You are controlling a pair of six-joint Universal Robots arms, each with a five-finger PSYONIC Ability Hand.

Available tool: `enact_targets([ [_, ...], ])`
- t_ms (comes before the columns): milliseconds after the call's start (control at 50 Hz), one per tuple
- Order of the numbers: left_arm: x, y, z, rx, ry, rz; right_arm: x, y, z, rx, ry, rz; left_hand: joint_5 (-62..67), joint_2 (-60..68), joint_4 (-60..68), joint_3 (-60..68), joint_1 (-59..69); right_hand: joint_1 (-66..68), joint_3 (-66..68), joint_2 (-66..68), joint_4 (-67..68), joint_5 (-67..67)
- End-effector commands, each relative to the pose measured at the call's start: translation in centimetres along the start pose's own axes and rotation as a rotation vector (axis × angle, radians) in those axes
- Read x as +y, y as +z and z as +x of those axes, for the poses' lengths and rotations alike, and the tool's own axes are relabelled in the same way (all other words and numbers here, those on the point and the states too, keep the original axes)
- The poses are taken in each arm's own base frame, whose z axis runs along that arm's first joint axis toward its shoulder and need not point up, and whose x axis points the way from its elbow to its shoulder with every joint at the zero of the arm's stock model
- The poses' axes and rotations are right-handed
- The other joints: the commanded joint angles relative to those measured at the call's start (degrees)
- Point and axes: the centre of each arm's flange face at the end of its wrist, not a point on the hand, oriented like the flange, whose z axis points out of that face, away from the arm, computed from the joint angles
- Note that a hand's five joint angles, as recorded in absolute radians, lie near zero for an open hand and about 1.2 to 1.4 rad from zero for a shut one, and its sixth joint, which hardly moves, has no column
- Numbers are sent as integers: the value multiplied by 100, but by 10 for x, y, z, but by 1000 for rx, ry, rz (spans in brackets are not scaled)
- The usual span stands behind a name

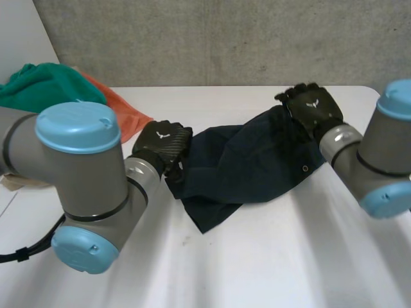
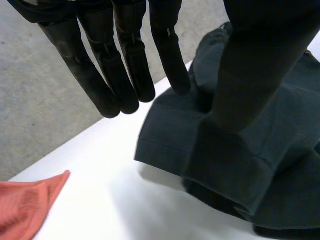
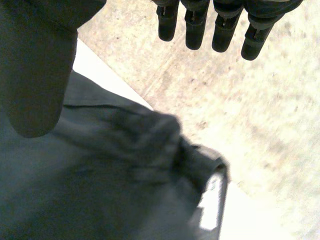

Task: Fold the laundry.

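Note:
A dark navy garment (image 1: 244, 167) lies crumpled across the middle of the white table (image 1: 289, 256). My left hand (image 1: 164, 142) is at its left end. In the left wrist view the fingers (image 2: 125, 65) hang straight over the hemmed edge of the garment (image 2: 270, 165), and the thumb comes down on the cloth, apart from the fingers. My right hand (image 1: 313, 109) is over the garment's far right end. Its fingers (image 3: 195, 25) are straight and spread away from the thumb, above the bunched cloth (image 3: 100, 185), with nothing held.
A green cloth (image 1: 45, 86) and an orange cloth (image 1: 122, 109) are piled at the table's far left, behind my left arm. A corner of the orange cloth (image 2: 22, 205) lies near the left hand. A grey wall stands beyond the table's far edge.

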Motion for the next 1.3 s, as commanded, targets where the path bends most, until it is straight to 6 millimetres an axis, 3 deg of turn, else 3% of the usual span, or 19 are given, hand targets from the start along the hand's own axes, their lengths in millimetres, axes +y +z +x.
enact_targets([
  [20, 14, 8, 17, 24, 9, -65, 4, 50, 1, -42, -229, 35, -201, -164, -187, -180, -108, -120, 1, -7, -6, -44],
  [120, 33, 20, 23, -7, 41, -133, 27, 82, -4, -91, -318, 55, -721, -684, -707, -700, -629, 384, 505, 497, 498, 460],
  [260, 41, 33, 25, -46, 72, -166, 61, 102, -10, -106, -381, 56, -756, -719, -742, -735, -664, 1526, 1648, 1639, 1640, 1602],
  [320, 44, 39, 29, -46, 81, -172, 71, 107, -15, -117, -404, 67, -187, -150, -173, -167, -95, 3154, 3276, 3268, 3269, 3231],
  [340, 45, 40, 29, -46, 82, -173, 71, 107, -15, -117, -408, 71, 116, 152, 130, 136, 208, 3859, 3981, 3972, 3974, 3935],
  [400, 40, 42, 29, -51, 84, -154, 69, 105, -13, -118, -414, 69, 3171, 3208, 3185, 3192, 3263, 6689, 6811, 6802, 6804, 6765],
  [480, 17, 39, 19, -84, 69, -98, 45, 92, -2, -104, -413, 68, 3212, 3249, 3226, 3233, 3304, 6694, 6816, 6807, 6809, 6771],
  [560, -21, 26, -2, -122, 45, -12, 12, 61, 23, -84, -400, 29, 3212, 3249, 3226, 3233, 3304, 6694, 6816, 6807, 6809, 6771],
  [580, -38, 17, -13, -145, 39, 26, -3, 43, 33, -76, -392, 11, 3212, 3249, 3226, 3233, 3304, 6694, 6816, 6807, 6809, 6771],
  [640, -63, -1, -29, -172, 41, 75, -24, 14, 45, -68, -385, -17, 3212, 3249, 3226, 3233, 3304, 6694, 6816, 6807, 6809, 6771],
  [740, -108, -54, -52, -195, 92, 161, -60, -52, 63, -43, -362, -96, 3212, 3249, 3226, 3233, 3304, 6694, 6816, 6807, 6809, 6771],
  [800, -114, -82, -54, -172, 140, 165, -64, -86, 63, -67, -337, -198, 3212, 3249, 3226, 3233, 3304, 6694, 6816, 6807, 6809, 6771],
  [860, -112, -99, -51, -137, 181, 154, -57, -106, 59, -124, -321, -291, 3212, 3249, 3226, 3233, 3304, 6694, 6816, 6807, 6809, 6771],
  [940, -89, -110, -38, -40, 270, 69, -39, -129, 41, -271, -319, -424, 3212, 3249, 3226, 3233, 3304, 6694, 6816, 6807, 6809, 6771],
  [1020, -53, -100, -28, 38, 334, -71, -18, -134, 23, -377, -340, -490, 3212, 3249, 3226, 3233, 3304, 6694, 6816, 6807, 6809, 6771],
  [1140, -13, -48, -26, 26, 358, -196, 12, -115, 1, -424, -311, -516, 3212, 3249, 3226, 3233, 3304, 6694, 6816, 6807, 6809, 6771],
  [1180, -13, -33, -29, -5, 358, -189, 16, -105, -2, -407, -309, -510, 3212, 3249, 3226, 3233, 3304, 6694, 6816, 6807, 6809, 6771],
  [1240, -31, 0, -42, -99, 375, -94, 12, -79, 1, -322, -320, -452, 3212, 3249, 3226, 3233, 3304, 6694, 6816, 6807, 6809, 6771],
  [1300, -71, 32, -61, -233, 440, 75, -8, -40, 10, -182, -356, -314, 3212, 3249, 3226, 3233, 3304, 6694, 6816, 6807, 6809, 6771],
])
